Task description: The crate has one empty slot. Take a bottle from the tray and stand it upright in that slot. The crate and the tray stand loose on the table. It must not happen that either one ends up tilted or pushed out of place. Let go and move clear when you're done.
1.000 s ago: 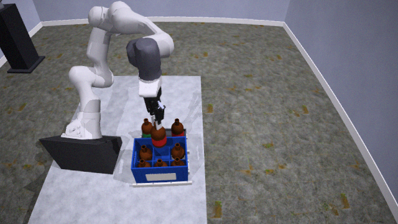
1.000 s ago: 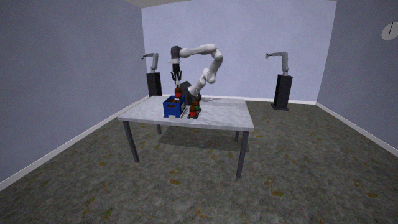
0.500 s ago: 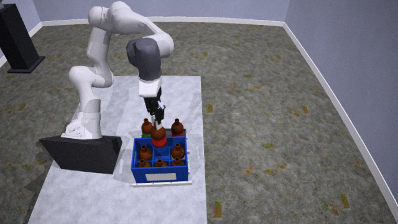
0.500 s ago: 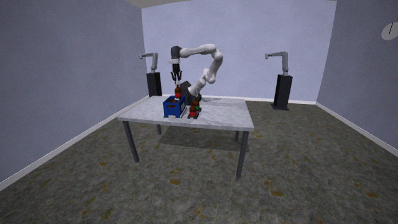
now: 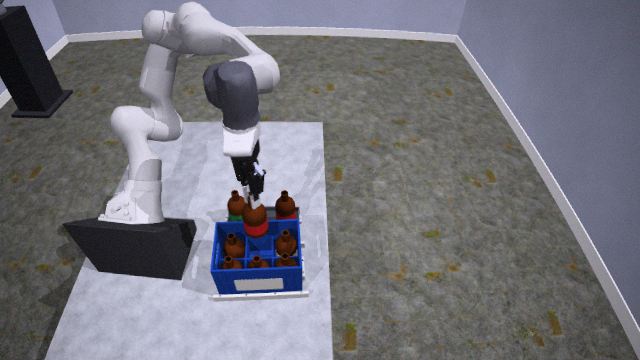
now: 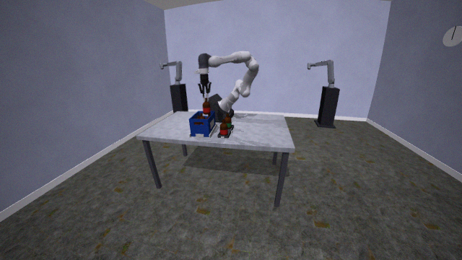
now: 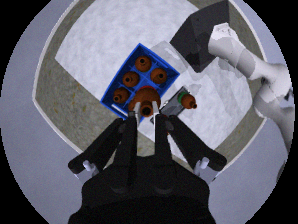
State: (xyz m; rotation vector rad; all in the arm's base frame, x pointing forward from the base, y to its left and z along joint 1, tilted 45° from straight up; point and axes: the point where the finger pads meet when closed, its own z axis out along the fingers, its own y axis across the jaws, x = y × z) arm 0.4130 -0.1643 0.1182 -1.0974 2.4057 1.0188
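Observation:
My gripper [image 5: 253, 198] [image 6: 206, 95] [image 7: 146, 107] is shut on the neck of a brown bottle with a red label [image 5: 255, 218] [image 6: 206, 107] [image 7: 144, 102]. I hold it upright, and its base hangs just above the back middle of the blue crate [image 5: 257, 280] [image 6: 199, 127] [image 7: 120, 76]. The back middle slot [image 5: 260, 243] is empty. Several brown bottles fill the other slots, such as one at the back left [image 5: 234, 245] and one at the back right [image 5: 286, 242]. Behind the crate, the tray [image 5: 272, 213] holds a green-label bottle [image 5: 236, 204] [image 6: 228, 120] and a red-label bottle [image 5: 285, 205] [image 6: 224, 128].
The crate and tray stand near the right edge of the grey table [image 5: 150, 310] [image 6: 253, 137]. The arm's black base [image 5: 130, 245] is to the left of the crate. Two grey robot arms on black pedestals are on the floor behind the table.

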